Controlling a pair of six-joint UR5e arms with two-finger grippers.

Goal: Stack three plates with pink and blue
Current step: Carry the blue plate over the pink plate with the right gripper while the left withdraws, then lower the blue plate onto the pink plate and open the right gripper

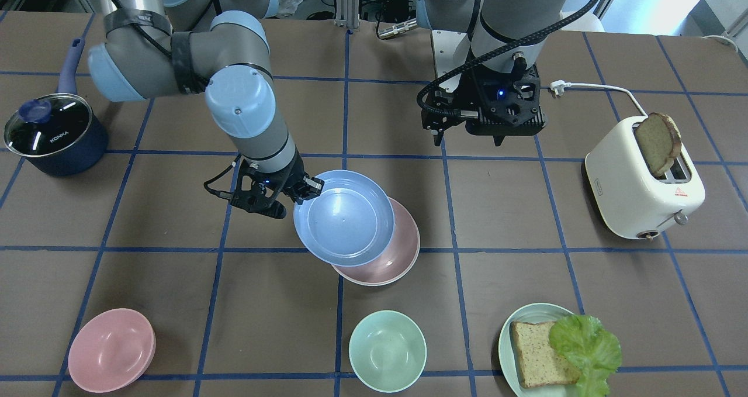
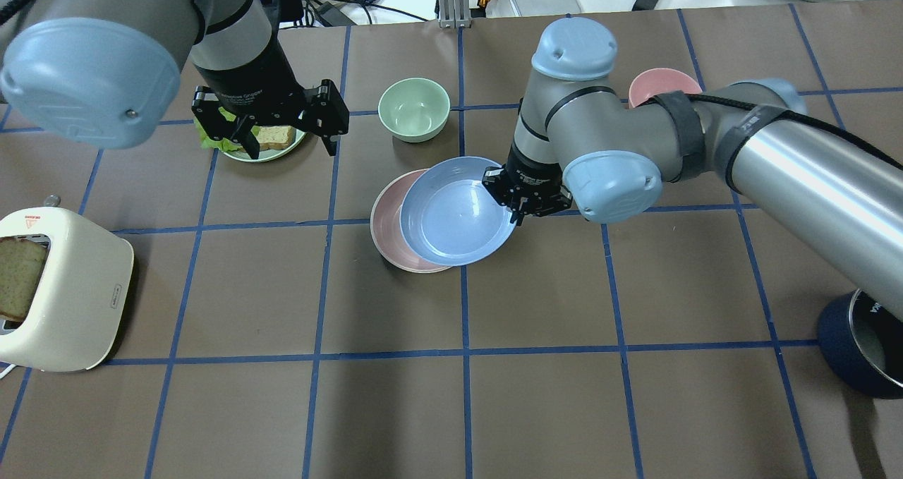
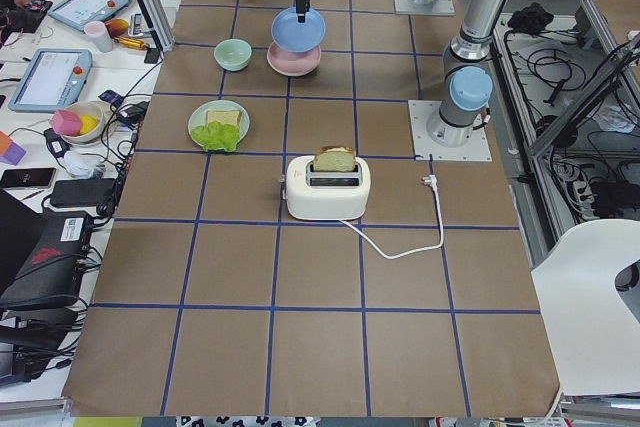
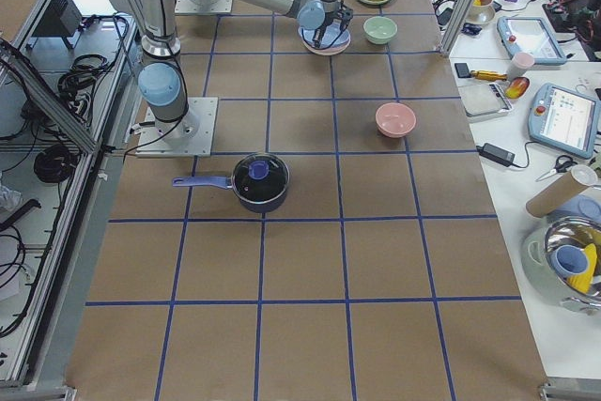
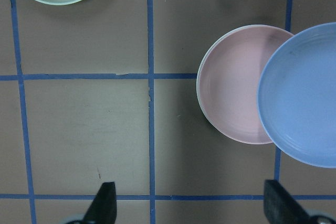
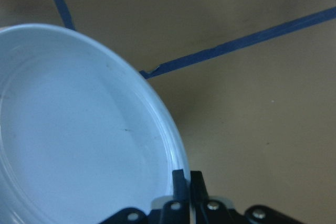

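My right gripper (image 1: pixel 310 187) is shut on the rim of the light blue plate (image 1: pixel 343 218) and holds it in the air, partly over the pale pink plate (image 1: pixel 406 251). The pink plate lies flat on the table, offset from the blue one. In the overhead view the blue plate (image 2: pixel 457 211) covers the pink plate's (image 2: pixel 384 218) right half. The right wrist view shows the fingers (image 6: pixel 181 178) pinching the blue rim (image 6: pixel 173 150). My left gripper (image 2: pixel 289 140) is open and empty, above the table beside the plates. I see no separate cream-white plate.
A mint-green bowl (image 1: pixel 387 350) and a pink bowl (image 1: pixel 111 350) stand beyond the plates. A pale green plate (image 1: pixel 514 321) holds bread and lettuce. A white toaster (image 1: pixel 643 186) with a bread slice stands on my left, and a dark lidded pot (image 1: pixel 55 134) on my right.
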